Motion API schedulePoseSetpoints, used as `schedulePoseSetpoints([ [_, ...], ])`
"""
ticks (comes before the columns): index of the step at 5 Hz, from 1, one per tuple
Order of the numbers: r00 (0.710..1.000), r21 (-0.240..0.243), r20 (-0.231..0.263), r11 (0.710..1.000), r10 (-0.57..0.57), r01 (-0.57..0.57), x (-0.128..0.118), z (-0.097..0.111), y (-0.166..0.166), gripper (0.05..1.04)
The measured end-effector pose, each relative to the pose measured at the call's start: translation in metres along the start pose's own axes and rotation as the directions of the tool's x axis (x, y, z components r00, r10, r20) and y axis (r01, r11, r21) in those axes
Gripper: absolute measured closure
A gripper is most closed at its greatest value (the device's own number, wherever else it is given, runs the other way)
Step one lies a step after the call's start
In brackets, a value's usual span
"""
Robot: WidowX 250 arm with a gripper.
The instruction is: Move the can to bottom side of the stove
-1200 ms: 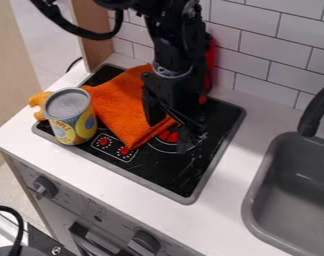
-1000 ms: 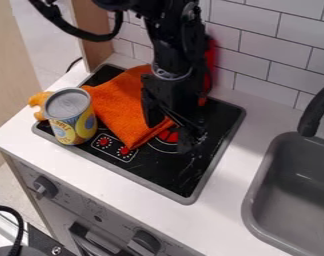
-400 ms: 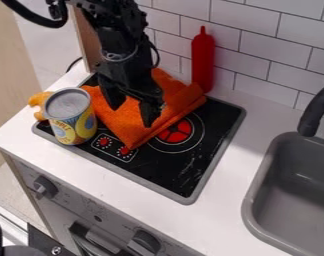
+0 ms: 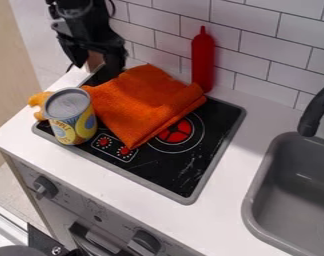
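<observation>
Camera view, we see the black stove (image 4: 161, 170) below the gripper (image 4: 96, 69), an orange cloth (image 4: 138, 102) to the gripper's lower right, its fingers well apart (holding nothing), the can (image 4: 73, 120) upright below it, at the stove's left end.

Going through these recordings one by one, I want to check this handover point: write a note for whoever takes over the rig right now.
Gripper: open and empty, above the far left of the stove, beyond the can.
Can: upright at the stove's left front corner, beside the printed red knobs; orange cloth lies behind and right of it.
Done: the can stands by the front edge, which may already count as bottom side.
Left: confirm the intended spot; if it is further along, grasp and shift the can.
</observation>
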State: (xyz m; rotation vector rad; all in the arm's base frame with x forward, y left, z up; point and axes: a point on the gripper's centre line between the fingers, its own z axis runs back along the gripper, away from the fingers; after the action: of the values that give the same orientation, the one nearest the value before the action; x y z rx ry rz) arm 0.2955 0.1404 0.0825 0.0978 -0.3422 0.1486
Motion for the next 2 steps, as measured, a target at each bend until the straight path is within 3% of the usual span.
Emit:
schedulePoseSetpoints([
  [2,0.996,-0.031,-0.094,0.999,0.003,-0.006,0.003,-0.009,0.037,0.085],
])
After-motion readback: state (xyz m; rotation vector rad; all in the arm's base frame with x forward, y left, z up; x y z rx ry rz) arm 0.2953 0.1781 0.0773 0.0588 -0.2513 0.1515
